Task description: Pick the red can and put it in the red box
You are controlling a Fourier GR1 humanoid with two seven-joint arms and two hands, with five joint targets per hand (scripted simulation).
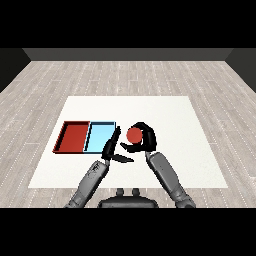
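Two hands near the blue tray [101, 135]: right hand [145, 139] curled round the red can [134, 134], just right of it; left hand [112, 148] straight-fingered, released, at its near-right corner. Red tray [74, 136] adjoins its left.

The table [165, 150] looked matt white and smooth — the floor [75, 80] pale wood planks with visible grain. Both trays — red [74, 136], light blue [100, 136] — appeared smooth, plastic-like.

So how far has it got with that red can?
Picked up: the right hand is curled round the red can, to the right of both trays. The left hand is open beside the light blue tray. Left: carrying the can across into the red tray.
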